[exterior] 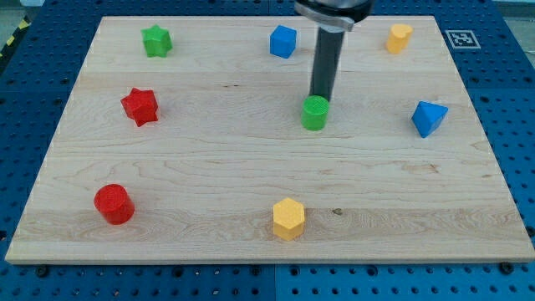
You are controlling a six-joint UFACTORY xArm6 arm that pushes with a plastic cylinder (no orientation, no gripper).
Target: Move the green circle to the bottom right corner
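Note:
The green circle (315, 113) stands a little right of the board's middle, in its upper half. My tip (318, 98) is right at the green circle's top edge, touching it or nearly so, with the dark rod rising straight up toward the view's top. The board's bottom right corner (510, 247) lies far down and to the right of the circle.
On the wooden board are a green star (156, 40), a blue cube (283, 41), a yellow block (399, 38), a red star (140, 106), a blue angular block (428, 118), a red circle (114, 204) and a yellow hexagon (288, 218).

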